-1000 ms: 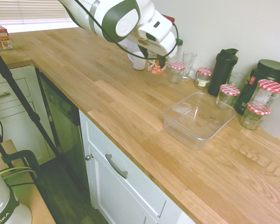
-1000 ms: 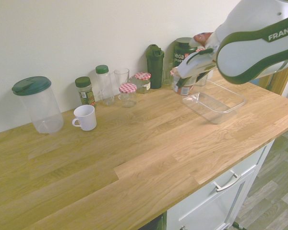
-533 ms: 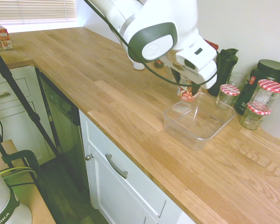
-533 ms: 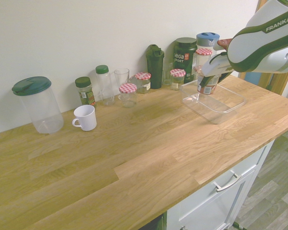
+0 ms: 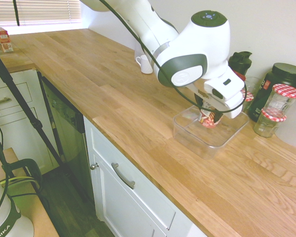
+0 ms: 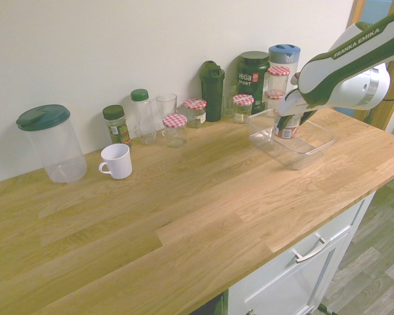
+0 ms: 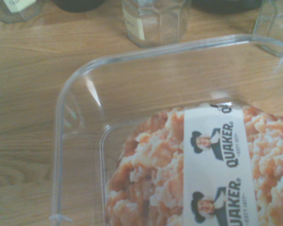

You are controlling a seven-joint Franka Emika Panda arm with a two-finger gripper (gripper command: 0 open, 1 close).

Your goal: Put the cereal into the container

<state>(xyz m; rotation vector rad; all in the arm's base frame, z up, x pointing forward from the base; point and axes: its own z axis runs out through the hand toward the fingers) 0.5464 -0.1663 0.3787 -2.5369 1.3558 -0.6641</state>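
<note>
Wrist view: cereal (image 7: 212, 169) at lower right, Quaker print sideways, inside container (image 7: 80, 94) walls. Exterior views put cereal (image 5: 208, 118) low within container (image 5: 207, 143), gripper (image 5: 209, 112) clamped on it, likely about to release. Arm reaches in from 10 o'clock, wrist bent down. Jars (image 5: 281, 96) at 2 o'clock.

White glossy arm (image 5: 187, 54), dark grey joint bands, black cable along it, "FRANKA EMIKA" lettering on link above fingers.
</note>
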